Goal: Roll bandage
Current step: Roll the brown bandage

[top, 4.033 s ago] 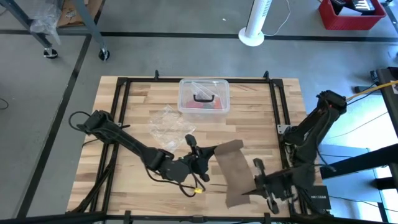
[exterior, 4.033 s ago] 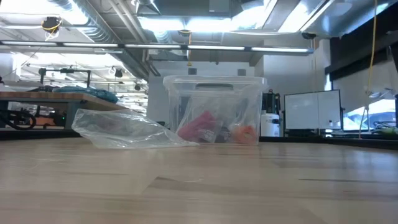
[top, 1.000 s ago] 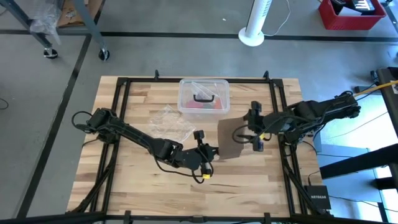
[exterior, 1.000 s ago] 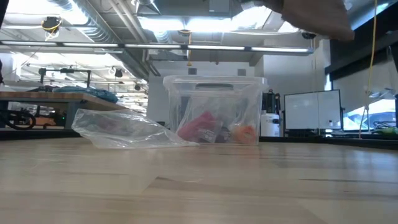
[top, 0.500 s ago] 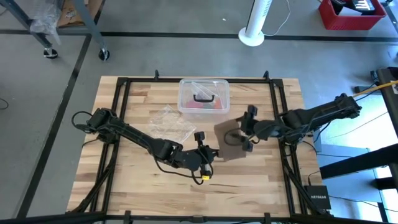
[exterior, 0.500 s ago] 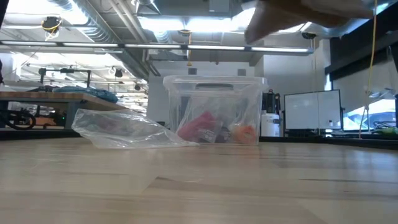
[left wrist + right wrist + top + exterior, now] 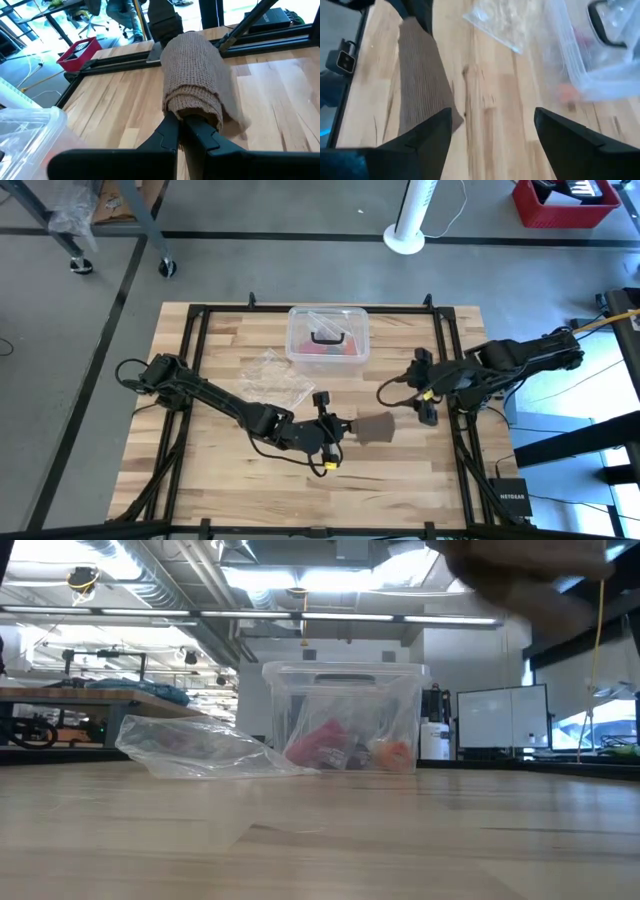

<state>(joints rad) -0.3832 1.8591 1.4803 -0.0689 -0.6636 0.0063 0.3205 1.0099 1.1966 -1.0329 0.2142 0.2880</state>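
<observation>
High view: pale wooden table (image 7: 220, 470) on grey floor. Left gripper (image 7: 345, 427) has its 2 fingers pinched on the brown bandage (image 7: 374, 426), which trails beyond their tips. Right gripper (image 7: 424, 388), fingers spread wide, hovers nearby holding nothing.

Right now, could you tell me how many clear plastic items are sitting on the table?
2: the lidded box with a black handle at the table's far edge, and the thin bag lying just in front of it toward the left arm's side. None seems hidden.
</observation>
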